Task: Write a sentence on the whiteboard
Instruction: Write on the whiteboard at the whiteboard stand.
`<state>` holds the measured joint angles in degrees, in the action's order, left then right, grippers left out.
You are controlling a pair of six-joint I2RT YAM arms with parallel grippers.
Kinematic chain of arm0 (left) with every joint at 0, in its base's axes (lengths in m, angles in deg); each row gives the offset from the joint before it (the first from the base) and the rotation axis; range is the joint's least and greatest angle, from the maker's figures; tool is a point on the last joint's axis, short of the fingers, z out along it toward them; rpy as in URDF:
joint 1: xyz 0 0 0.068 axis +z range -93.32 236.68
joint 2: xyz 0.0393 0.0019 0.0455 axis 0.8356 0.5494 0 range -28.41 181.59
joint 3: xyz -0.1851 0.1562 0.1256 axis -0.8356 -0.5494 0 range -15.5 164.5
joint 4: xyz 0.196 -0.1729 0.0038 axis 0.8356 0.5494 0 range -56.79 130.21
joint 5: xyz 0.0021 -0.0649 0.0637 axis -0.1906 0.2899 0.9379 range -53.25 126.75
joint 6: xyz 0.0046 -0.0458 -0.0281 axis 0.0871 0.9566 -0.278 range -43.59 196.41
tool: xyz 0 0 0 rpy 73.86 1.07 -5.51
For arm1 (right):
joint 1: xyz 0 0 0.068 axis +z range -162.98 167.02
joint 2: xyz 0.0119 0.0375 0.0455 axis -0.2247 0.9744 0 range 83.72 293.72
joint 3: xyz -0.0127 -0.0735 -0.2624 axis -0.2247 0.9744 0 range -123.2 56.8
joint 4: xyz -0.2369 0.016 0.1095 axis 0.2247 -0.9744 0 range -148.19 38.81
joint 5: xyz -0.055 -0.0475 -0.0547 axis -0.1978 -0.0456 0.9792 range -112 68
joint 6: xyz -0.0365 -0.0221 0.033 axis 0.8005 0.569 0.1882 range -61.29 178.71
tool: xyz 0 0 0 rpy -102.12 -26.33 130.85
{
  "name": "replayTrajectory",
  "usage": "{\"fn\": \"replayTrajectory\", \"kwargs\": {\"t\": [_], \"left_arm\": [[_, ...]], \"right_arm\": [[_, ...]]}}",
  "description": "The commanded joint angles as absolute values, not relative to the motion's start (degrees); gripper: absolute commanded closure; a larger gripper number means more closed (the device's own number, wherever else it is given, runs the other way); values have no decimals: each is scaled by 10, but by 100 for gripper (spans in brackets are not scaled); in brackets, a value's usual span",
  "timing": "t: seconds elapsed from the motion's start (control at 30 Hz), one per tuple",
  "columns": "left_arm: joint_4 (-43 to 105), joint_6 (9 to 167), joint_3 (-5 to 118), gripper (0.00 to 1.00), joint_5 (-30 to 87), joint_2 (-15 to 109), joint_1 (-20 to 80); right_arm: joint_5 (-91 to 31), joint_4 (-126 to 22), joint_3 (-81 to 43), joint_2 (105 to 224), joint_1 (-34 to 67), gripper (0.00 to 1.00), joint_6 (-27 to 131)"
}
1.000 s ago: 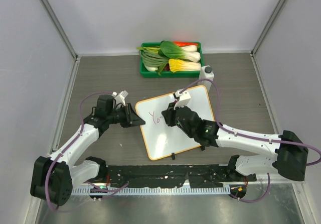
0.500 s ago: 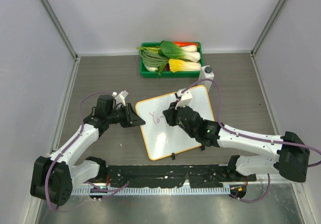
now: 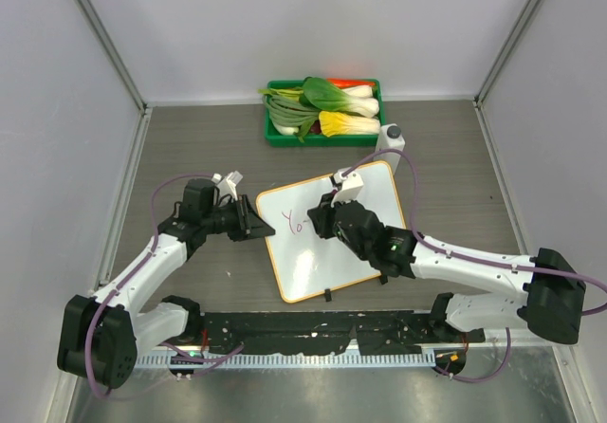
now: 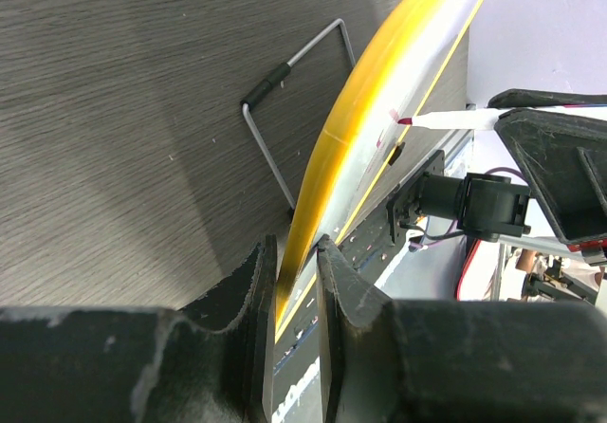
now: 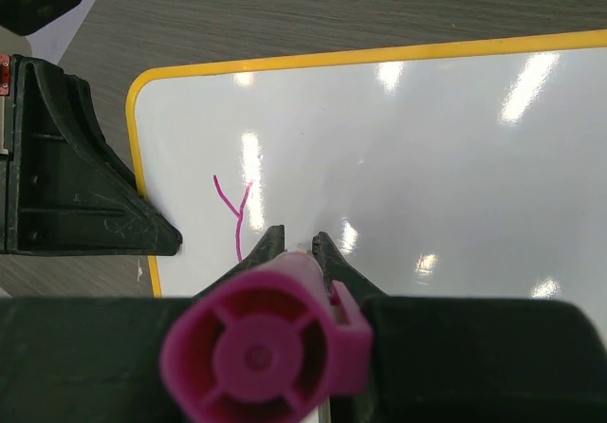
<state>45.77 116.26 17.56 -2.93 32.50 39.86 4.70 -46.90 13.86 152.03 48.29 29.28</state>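
Right pincer (image 5: 297,243) clamped on marker (image 5: 258,352), tip at whiteboard (image 5: 427,157); sentence (image 5: 236,229) barely begun. Left pincer (image 4: 296,252) clamps its rim. Next: steady rightward strokes.

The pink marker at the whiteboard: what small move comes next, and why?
Probably slide the marker a little further along the whiteboard, away from the left gripper, for the next letter: only "Yo" is written, and that gripper clamps the rim.
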Motion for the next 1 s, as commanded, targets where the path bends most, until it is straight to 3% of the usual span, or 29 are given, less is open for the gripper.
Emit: {"fn": "replayTrajectory", "kwargs": {"t": [0.0,0.97], "left_arm": [[456,1159,185,96,-26,328,393],[456,1159,186,96,-27,332,392]], "right_arm": [[55,-443,132,1522,481,99,294],[30,-490,165,1509,480,99,283]]}}
